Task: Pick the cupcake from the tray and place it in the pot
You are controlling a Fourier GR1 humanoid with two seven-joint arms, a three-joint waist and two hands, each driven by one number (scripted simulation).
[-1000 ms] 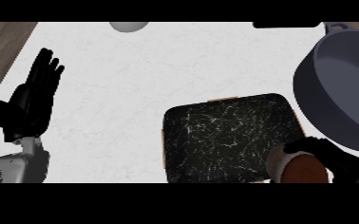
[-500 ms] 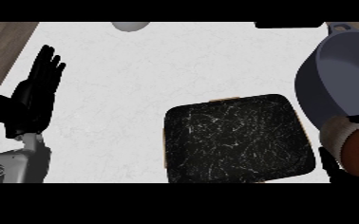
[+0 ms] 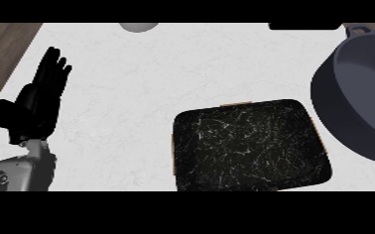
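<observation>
Head view: the left hand (image 3: pixel 40 101) stands at the left edge of the white counter (image 3: pixel 147 74), black fingers straight and pressed side by side, pointing up, thumb tucked low. It rests there and holds nothing. Its grey forearm enters from the lower left corner.

The right hand shows nowhere in this view, so nothing can be said of its fingers.

Outward from the left hand, past a stretch of faintly veined, marble-like counter, lies the tray (image 3: pixel 249 146): a dark, rounded square slab, matte black with thin pale scratch-like streaks, and a tan edge showing along its top and left sides. Nothing sits on its surface. The cupcake is not visible anywhere, not on the tray, not on the counter; whether it is in the pot cannot be told.

The pot (image 3: pixel 344 94) sits at the right edge, just beside the tray's upper right corner. It is dark grey-blue, round, smooth, deep-walled, with a small loop handle at its top rim. Only part of its hollow shows.

Judgement on handling: a cupcake would be light and soft, its top easily crushed or smeared. Best taken low round the wrapper, kept upright, and lowered gently into the pot.

A small grey rounded object (image 3: pixel 139 27) peeks in at the counter's far edge.
</observation>
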